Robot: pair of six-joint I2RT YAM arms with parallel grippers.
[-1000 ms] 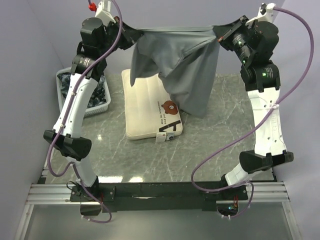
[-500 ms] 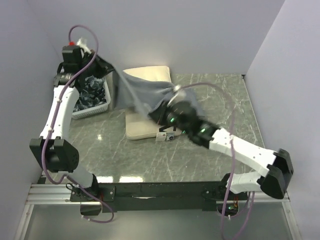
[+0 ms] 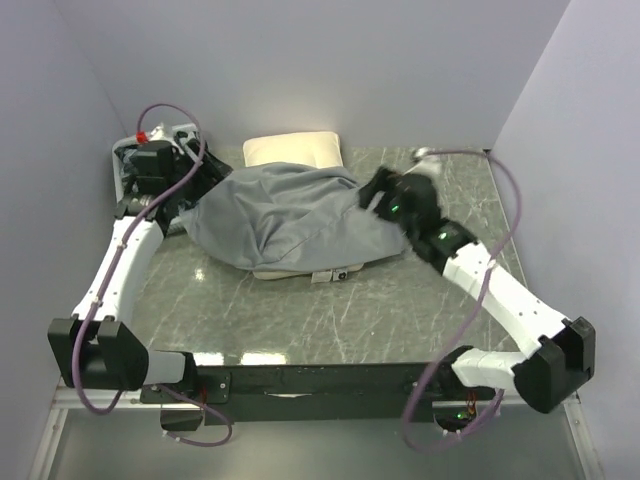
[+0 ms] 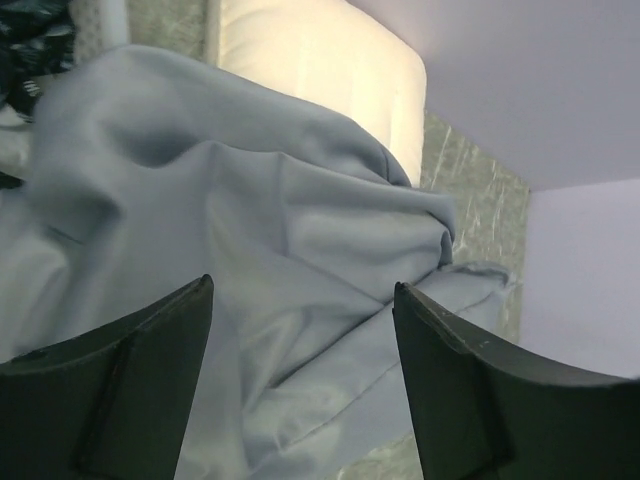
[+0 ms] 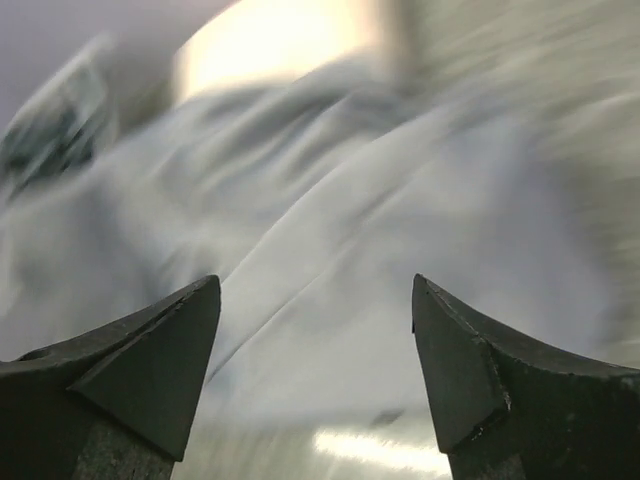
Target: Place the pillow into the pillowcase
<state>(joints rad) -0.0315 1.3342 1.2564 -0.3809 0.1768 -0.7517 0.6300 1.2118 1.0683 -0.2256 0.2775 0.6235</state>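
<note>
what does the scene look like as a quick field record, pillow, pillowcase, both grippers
pillow: flat on the table, only its far end and near edge showing
pillowcase: lying crumpled over the pillow's middle
left gripper: open, over the pillowcase, nothing between the fingers
right gripper: open, over the pillowcase, nothing between the fingers; view blurred
task: not done

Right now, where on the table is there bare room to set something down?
Bare: the near strip of table between the pillowcase and the arm bases, and the far right corner beyond the right arm. Crowded: far left, around the basket.
</note>
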